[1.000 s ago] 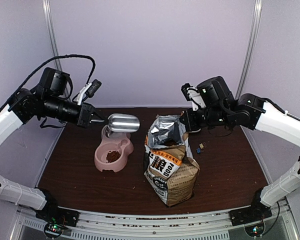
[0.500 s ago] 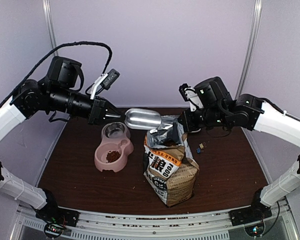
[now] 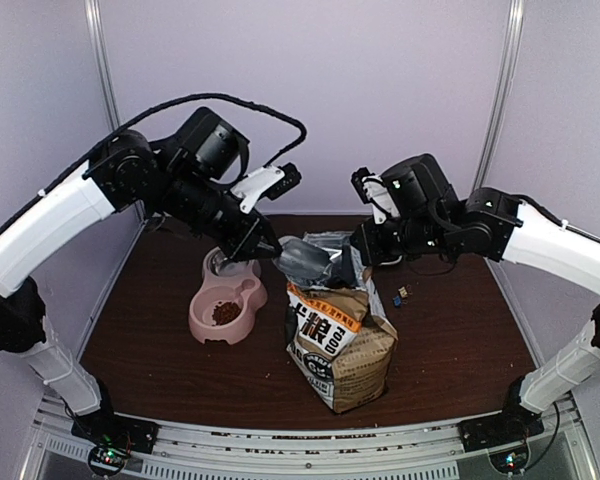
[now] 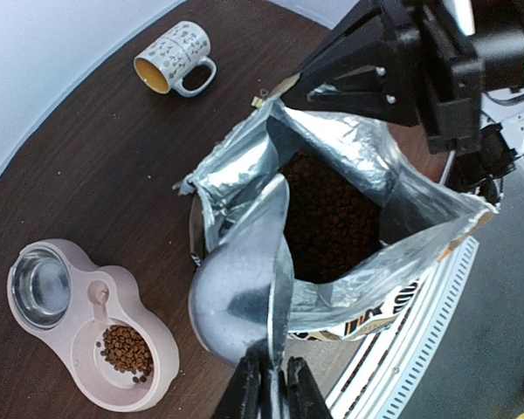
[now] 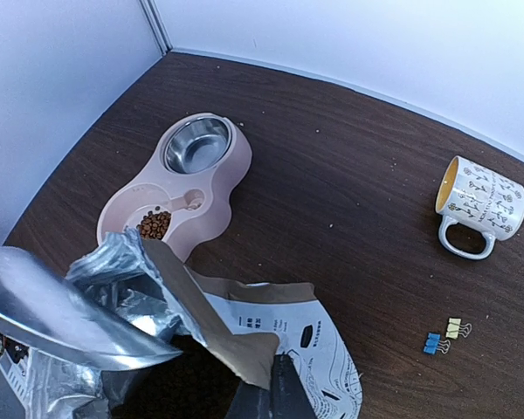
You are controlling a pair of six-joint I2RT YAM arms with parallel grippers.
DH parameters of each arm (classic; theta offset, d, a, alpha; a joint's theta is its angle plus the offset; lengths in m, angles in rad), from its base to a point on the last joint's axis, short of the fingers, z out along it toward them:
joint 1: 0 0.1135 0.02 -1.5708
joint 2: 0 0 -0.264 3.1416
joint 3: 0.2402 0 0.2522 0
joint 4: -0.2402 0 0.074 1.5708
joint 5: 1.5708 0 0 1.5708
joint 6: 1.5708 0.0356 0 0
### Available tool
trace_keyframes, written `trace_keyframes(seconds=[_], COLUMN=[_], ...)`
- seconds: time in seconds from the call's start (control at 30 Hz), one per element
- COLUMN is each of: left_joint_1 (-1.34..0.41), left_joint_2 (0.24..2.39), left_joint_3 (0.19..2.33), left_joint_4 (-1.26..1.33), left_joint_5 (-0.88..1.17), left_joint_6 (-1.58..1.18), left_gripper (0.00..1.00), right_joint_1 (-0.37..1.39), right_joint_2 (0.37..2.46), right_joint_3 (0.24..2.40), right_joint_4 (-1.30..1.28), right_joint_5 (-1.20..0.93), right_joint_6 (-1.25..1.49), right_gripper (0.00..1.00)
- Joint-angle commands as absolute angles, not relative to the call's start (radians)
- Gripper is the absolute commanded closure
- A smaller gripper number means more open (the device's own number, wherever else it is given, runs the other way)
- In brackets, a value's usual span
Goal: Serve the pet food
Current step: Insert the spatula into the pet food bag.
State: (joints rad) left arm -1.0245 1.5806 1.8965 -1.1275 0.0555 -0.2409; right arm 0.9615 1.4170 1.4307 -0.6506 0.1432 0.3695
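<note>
The kraft-brown food bag (image 3: 342, 345) stands open at table centre. Dark kibble, the pet food (image 4: 332, 218), fills it, and a small heap lies in the near cup of the pink double bowl (image 3: 225, 313), also seen in the right wrist view (image 5: 155, 224). My left gripper (image 4: 271, 388) is shut on the handle of the silver scoop (image 4: 240, 292), whose mouth tilts down into the bag's foil opening (image 3: 302, 262). My right gripper (image 5: 275, 384) is shut on the bag's far rim flap and holds the mouth open (image 3: 365, 245).
The pink double bowl (image 3: 248, 297) sits left of the bag, its far steel cup (image 5: 196, 144) bare. A patterned mug (image 5: 479, 205) lies on its side at the back right. Blue and yellow binder clips (image 5: 443, 336) lie right of the bag.
My left arm has swung the scoop from above the bowl rightward and tipped it down into the bag's mouth. My right gripper has kept its hold on the bag rim.
</note>
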Motion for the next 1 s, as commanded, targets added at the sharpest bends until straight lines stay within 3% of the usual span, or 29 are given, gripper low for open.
trace_keyframes(seconds=[0.0,0.37,0.63,0.73,0.97], left_joint_1=[-1.031,-1.045,-1.048,-1.047,-1.064], left_joint_2=[1.710,1.849,1.840,1.831,1.753], left_joint_3=[1.979,1.776,1.690,1.691,1.723], left_joint_4=[-1.325,-1.137,-1.021,-1.025,-1.020], left_joint_5=[-0.125,0.000,0.375,0.301,-0.120], left_joint_6=[-0.222,-0.212,-0.206,-0.204,-0.201], left_gripper=[1.00,1.00,1.00,1.00,1.00], right_joint_1=[0.984,0.988,0.986,0.987,0.987], right_joint_2=[1.439,1.457,1.468,1.472,1.470], right_joint_3=[1.471,1.466,1.465,1.465,1.464], right_joint_4=[-0.598,-0.587,-0.587,-0.586,-0.589], right_joint_5=[0.157,0.160,0.177,0.176,0.183], right_joint_6=[0.366,0.389,0.391,0.393,0.392], right_gripper=[1.00,1.00,1.00,1.00,1.00])
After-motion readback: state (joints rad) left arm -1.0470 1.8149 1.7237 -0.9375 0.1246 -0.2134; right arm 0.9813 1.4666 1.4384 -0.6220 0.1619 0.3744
